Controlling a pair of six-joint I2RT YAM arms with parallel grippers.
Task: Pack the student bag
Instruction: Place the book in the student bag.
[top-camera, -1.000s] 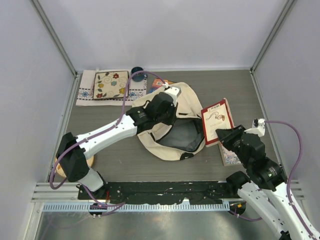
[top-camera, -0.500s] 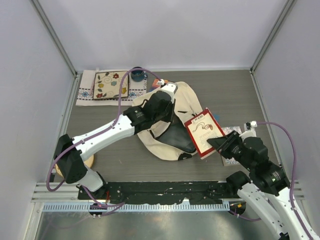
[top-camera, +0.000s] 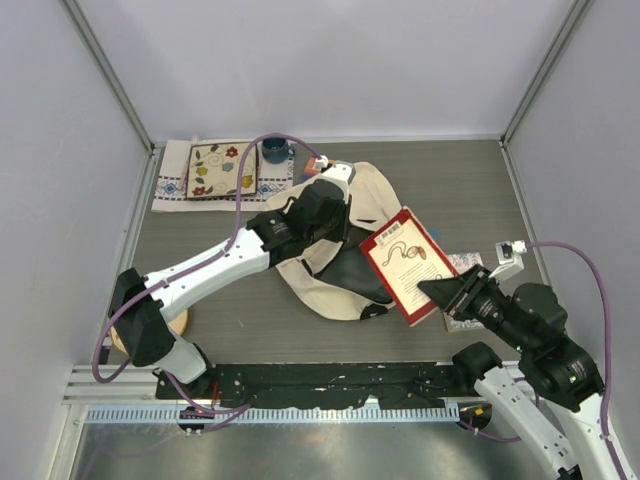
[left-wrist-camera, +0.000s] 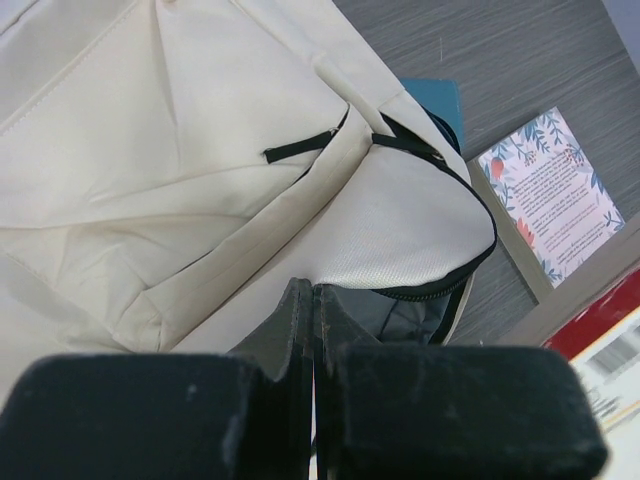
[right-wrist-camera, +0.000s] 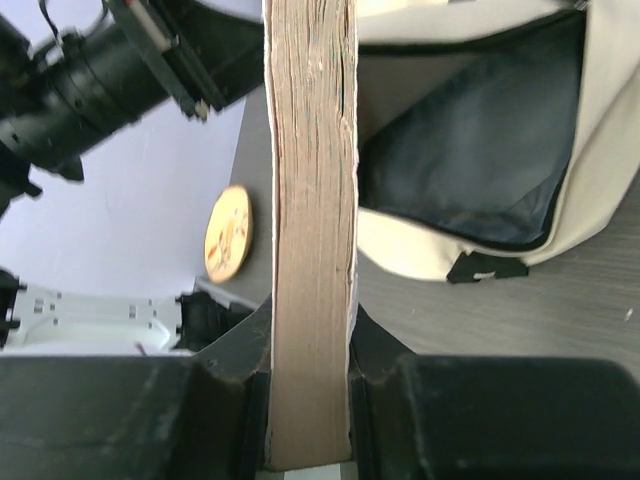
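The student bag, cream with a dark lining, lies mid-table with its mouth gaping toward the right arm. My left gripper is shut on the edge of the bag's upper flap and holds it up. The fingertips press together against the cream fabric. My right gripper is shut on a thick red-covered book, tilted over the right rim of the bag's mouth. In the right wrist view the book's page edge stands upright between the fingers, just left of the opening.
A floral card lies on the table right of the bag, partly under the book. A teal item pokes out at the right side of the bag. Back left are a patterned cloth with a flowered tile and a blue cup. A wooden disc sits near the left arm's base.
My right gripper has carried the book leftward from beside the bag to over its mouth, turning it. The left gripper kept its hold and shifted slightly, and the flap moved with it.
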